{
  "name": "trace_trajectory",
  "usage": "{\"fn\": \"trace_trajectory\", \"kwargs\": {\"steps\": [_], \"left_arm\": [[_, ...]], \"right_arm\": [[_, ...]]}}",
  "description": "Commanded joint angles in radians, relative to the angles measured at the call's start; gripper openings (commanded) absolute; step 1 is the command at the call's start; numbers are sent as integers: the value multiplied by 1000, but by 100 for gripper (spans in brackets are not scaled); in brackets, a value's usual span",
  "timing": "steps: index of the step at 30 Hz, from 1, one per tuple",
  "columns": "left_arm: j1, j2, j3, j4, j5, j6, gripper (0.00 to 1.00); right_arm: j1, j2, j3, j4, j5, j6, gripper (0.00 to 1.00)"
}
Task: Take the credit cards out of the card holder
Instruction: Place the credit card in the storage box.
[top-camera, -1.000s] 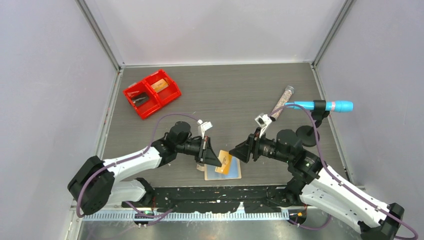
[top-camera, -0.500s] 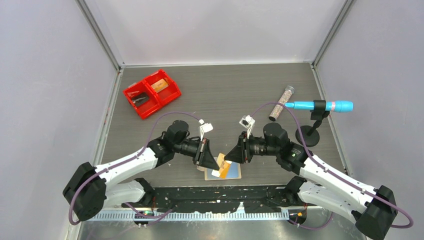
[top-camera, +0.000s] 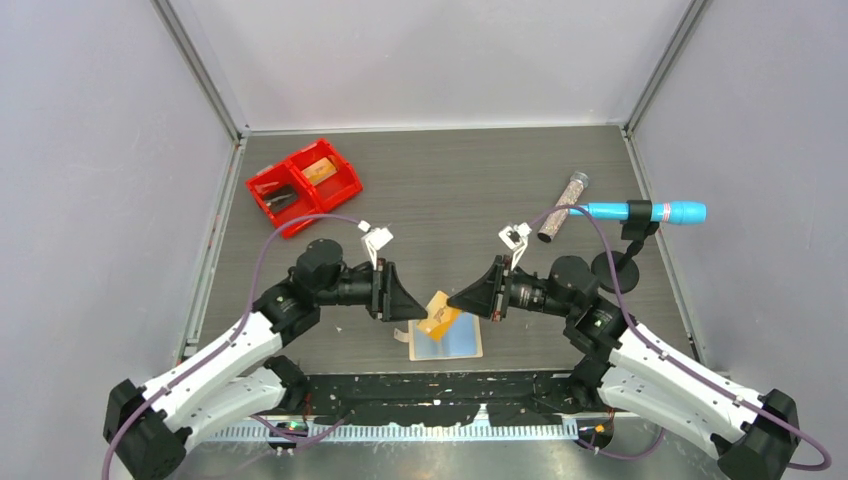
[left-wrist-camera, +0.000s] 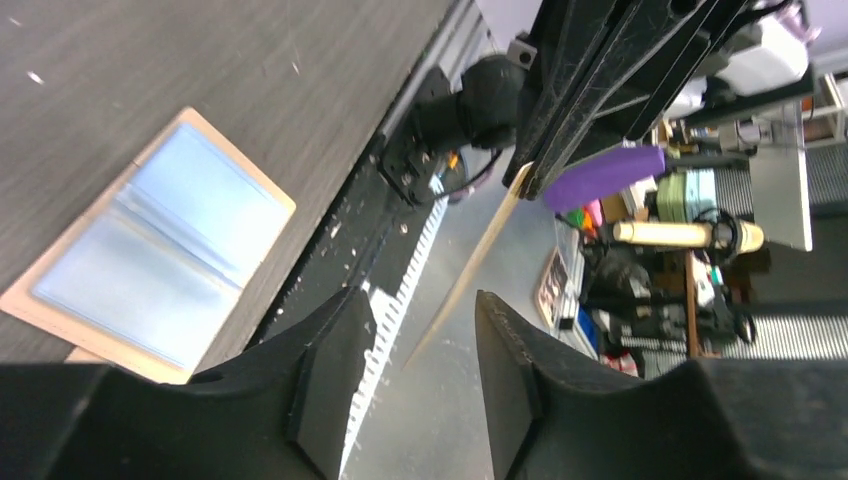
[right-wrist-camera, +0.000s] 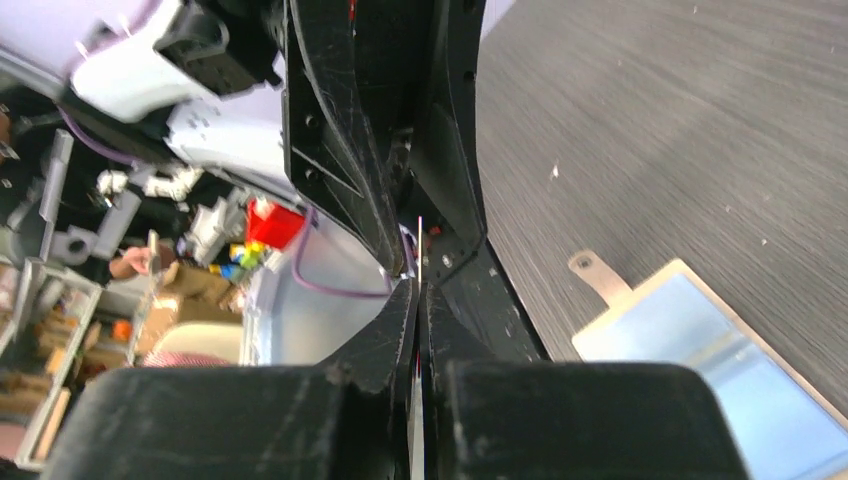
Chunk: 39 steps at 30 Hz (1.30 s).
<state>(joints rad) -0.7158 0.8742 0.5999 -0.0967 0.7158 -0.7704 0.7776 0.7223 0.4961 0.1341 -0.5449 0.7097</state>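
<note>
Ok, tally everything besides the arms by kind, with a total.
card holder: 1
orange card, in right gripper: 1
red bin: 1
dark thing in bin: 1
tan thing in bin: 1
glitter tube: 1
blue pen: 1
black stand: 1
Total: 8

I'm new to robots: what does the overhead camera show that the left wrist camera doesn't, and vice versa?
Only the overhead view shows the red bin, the speckled tube and the blue pen-like tool. Only the left wrist view shows the left gripper open, with gaps either side of the card, plus room clutter past the table edge. Both show the open card holder on the table and the card held by the right gripper.
</note>
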Motion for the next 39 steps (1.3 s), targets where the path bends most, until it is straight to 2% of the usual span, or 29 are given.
{"fn": "trace_trajectory", "kwargs": {"steps": [1,5,11,16,22,25,27,34,36,38,39], "left_arm": [[12,-78,13,22,-113,-75,49],[13,-118,-50,191,-123,-178,51],[13,-91,-79,353,-129,-267,51],[13,-61,-98,428,-138,-311,51],[13,-80,-118,437,-174,-324,48],[13,-73,-117,448,-175,-328,40],[13,-59,-115,460,-173,-333,30],[13,-30,-96,476,-176,-340,6],[13,-33,-91,451,-194,-331,0],[17,-42,-77,403,-210,-306,0],[21,-50,-69,372,-215,-292,0]], "right_arm": [[0,-58,-38,179,123,147,5],[0,-83,-100,321,201,270,5],[0,-98,-166,402,305,356,5],[0,-120,-211,445,378,395,5],[1,-170,-249,444,454,419,5],[0,-170,-253,443,458,421,5],[0,-161,-254,445,450,421,5],[0,-143,-275,472,442,436,6],[0,-153,-280,461,444,436,10],[-1,-175,-280,427,454,424,17],[0,-192,-279,396,459,414,23]]}}
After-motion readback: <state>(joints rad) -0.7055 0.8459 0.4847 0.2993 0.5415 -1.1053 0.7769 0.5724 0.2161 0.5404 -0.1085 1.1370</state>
